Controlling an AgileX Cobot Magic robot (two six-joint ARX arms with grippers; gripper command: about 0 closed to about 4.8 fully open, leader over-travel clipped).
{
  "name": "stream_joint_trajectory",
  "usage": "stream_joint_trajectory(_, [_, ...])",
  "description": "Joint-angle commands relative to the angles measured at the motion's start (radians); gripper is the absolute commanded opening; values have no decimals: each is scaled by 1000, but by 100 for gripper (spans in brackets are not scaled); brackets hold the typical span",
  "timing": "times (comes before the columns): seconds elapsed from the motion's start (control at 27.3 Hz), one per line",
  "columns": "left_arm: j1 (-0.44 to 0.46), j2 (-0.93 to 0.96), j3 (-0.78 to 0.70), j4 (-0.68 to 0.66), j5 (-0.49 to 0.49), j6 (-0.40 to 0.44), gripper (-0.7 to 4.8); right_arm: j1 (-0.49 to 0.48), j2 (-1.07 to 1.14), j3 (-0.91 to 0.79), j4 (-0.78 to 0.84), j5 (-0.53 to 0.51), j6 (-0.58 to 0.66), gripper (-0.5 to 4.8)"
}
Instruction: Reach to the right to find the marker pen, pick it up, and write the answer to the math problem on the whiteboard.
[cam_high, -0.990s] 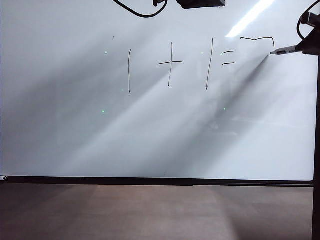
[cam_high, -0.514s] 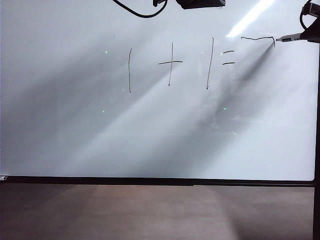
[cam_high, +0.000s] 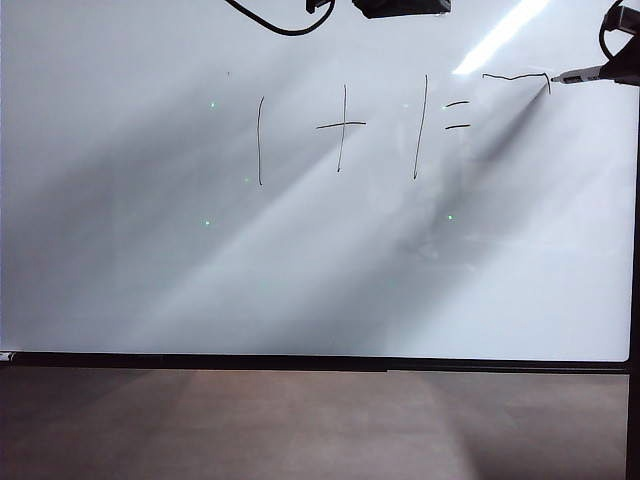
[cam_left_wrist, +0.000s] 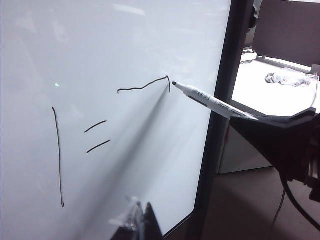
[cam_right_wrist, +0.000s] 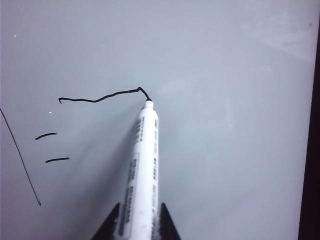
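The whiteboard (cam_high: 300, 260) carries thin black handwriting, "1 + 1 =" (cam_high: 340, 125). After the equals sign lies a wavy horizontal stroke (cam_high: 515, 76) with a short hook at its right end. My right gripper (cam_high: 615, 72) is at the board's upper right edge, shut on the marker pen (cam_high: 578, 75). In the right wrist view the white pen (cam_right_wrist: 142, 165) sits between the dark fingers of the right gripper (cam_right_wrist: 139, 227), its dark tip at the stroke's hooked end. The left wrist view shows the pen (cam_left_wrist: 210, 100) too. My left gripper (cam_left_wrist: 142, 222) hovers close over the board, fingertips together, holding nothing.
The board's black frame runs down the right (cam_high: 634, 250) and along the bottom (cam_high: 300, 361), with a brown surface (cam_high: 300, 420) below. A black cable (cam_high: 270, 22) and a dark device (cam_high: 400, 6) hang at the top centre. Beyond the right frame stands a white table (cam_left_wrist: 270, 97).
The right gripper and pen have risen, bringing the tip from below the hook up to the stroke's right end. Nothing has moved in the last half second.
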Motion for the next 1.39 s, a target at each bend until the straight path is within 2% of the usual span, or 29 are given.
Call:
stream_joint_trajectory(0.04, [-1,-3,2,7,0,3,-4,2,-3,4,10,-3,-5,-5])
stream_joint_trajectory(0.88, [-1,-3,2,6,0,4,-4,2,60,10,17,-11,-5,-5])
stream_joint_trajectory(1.39, [-1,-3,2,6,0,4,-4,2,66,8,-33,-10,-10,-5])
